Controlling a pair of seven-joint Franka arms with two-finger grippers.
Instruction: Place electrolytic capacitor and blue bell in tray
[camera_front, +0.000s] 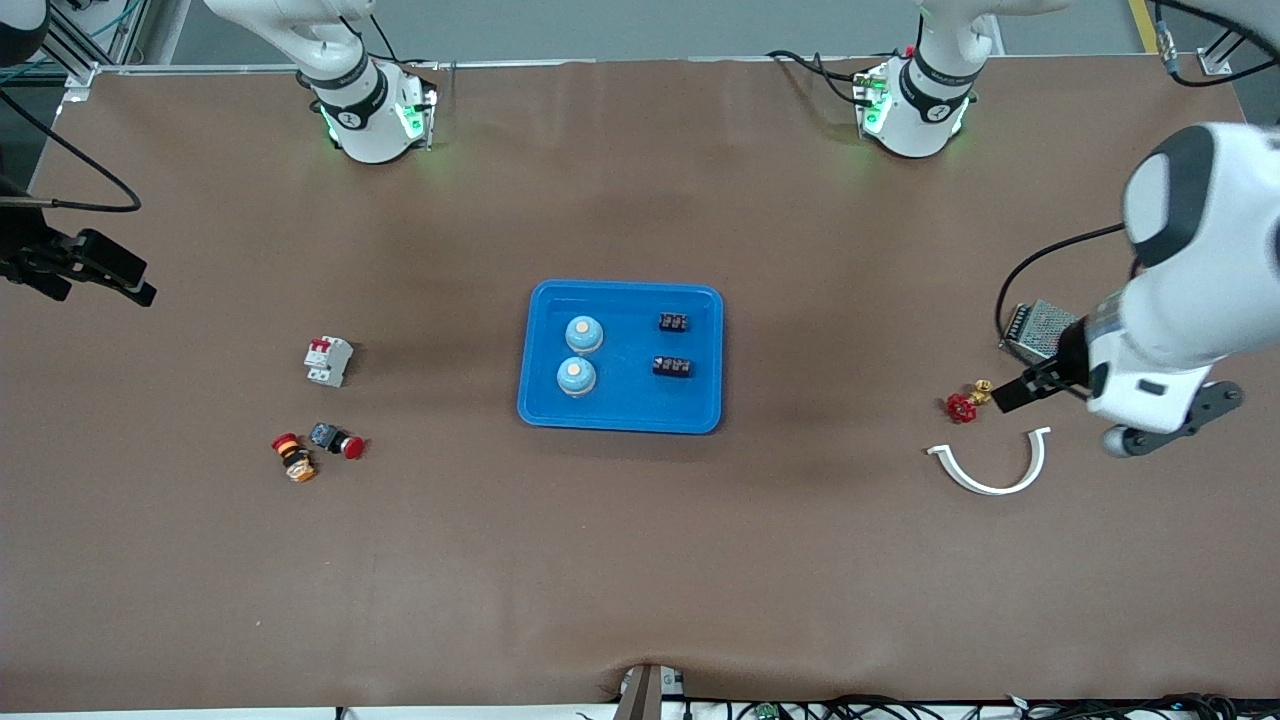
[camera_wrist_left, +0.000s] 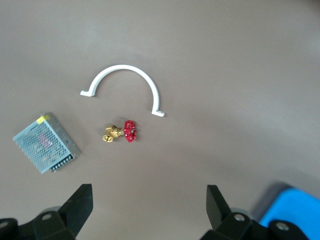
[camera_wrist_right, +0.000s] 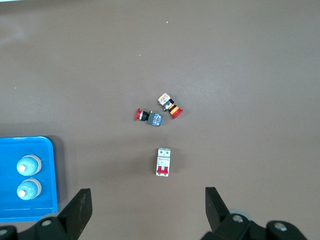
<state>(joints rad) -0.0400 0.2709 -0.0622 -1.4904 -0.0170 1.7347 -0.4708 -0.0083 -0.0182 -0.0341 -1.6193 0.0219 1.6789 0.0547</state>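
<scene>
Tray (camera_front: 622, 425) sits at the middle of the table (camera_front: 640, 560), bright blue, and it already carries four things. Two blue bells (camera_front: 584, 334) stand on the part of it toward the right arm's end, one just nearer the front camera than the other, each with a pale button on top. Two small black components (camera_front: 673, 322) lie on the part toward the left arm's end, again one nearer the camera than the other; whether they are the capacitors is too small to tell.

Left gripper (camera_wrist_left: 150, 207) hangs high over the left arm's end of the table, fingers spread wide, nothing between them. Under it lie a metal mesh box (camera_wrist_left: 46, 142), a little brass valve with a red handwheel (camera_wrist_left: 121, 133), and a white half-round clamp (camera_wrist_left: 124, 86) nearer the front camera than the valve, all apart from one another.

Right gripper (camera_wrist_right: 149, 207) is up over the right arm's end of the table, jaws fully apart and empty as well. Below it a white circuit breaker (camera_wrist_right: 163, 162) stands alone, and nearer the front camera two push-button switches lie just beside each other, one with a red mushroom cap (camera_wrist_right: 148, 117), one with an orange and red body (camera_wrist_right: 170, 105).
</scene>
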